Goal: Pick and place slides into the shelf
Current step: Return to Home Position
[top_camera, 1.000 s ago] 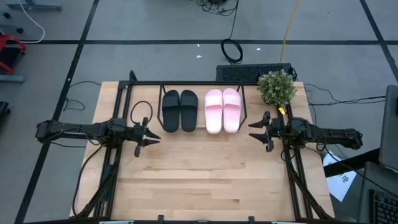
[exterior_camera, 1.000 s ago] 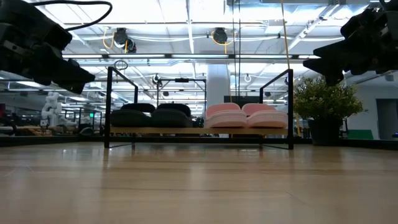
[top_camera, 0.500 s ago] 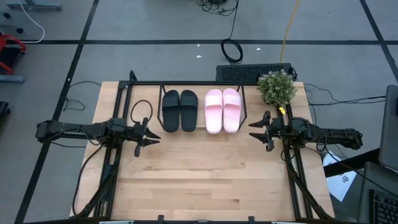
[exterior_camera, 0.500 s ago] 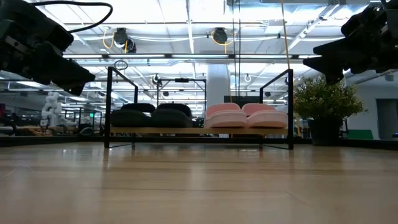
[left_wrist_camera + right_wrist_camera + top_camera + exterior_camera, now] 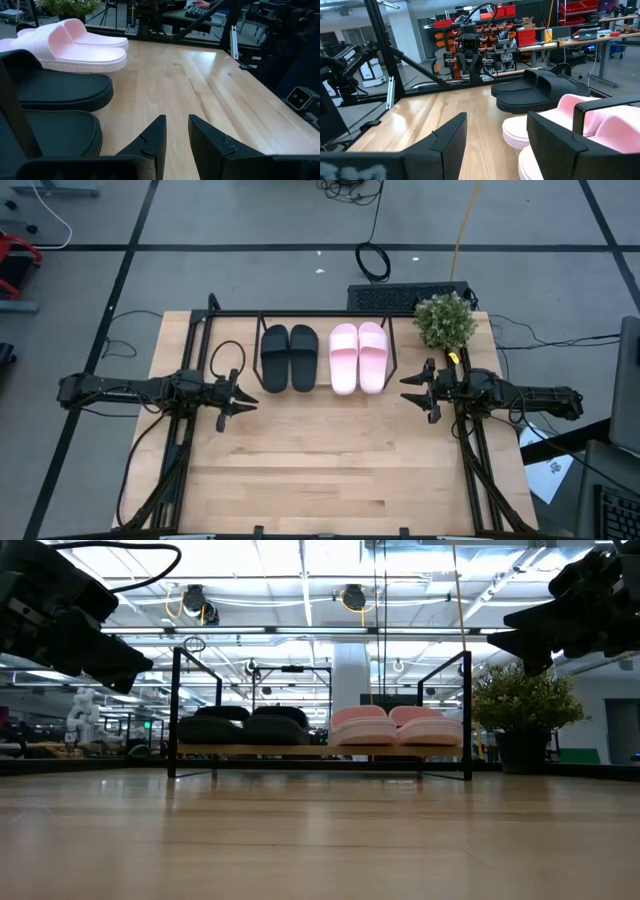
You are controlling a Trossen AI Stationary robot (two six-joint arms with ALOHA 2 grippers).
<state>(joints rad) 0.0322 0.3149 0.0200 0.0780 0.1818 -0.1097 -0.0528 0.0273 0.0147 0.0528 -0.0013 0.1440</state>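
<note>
The shelf (image 5: 325,315) stands at the table's far edge, a black rod frame with a light wood base (image 5: 320,751). Inside it, the black slides (image 5: 288,357) lie flat on their soles on the left and the pink slides (image 5: 357,356) on the right, side by side. My left gripper (image 5: 245,398) hovers open above the table, near and left of the shelf; the left wrist view shows the black slides (image 5: 55,92) and pink slides (image 5: 75,47) beyond it. My right gripper (image 5: 405,392) hovers open, near and right of the shelf, with the pink slides (image 5: 560,125) close ahead of it.
A potted plant (image 5: 445,320) stands at the table's far right corner, just right of the shelf. Black frame rails (image 5: 185,460) run along the table's left and right sides under the arms. Bare wood (image 5: 330,460) spreads between the arms toward the near edge.
</note>
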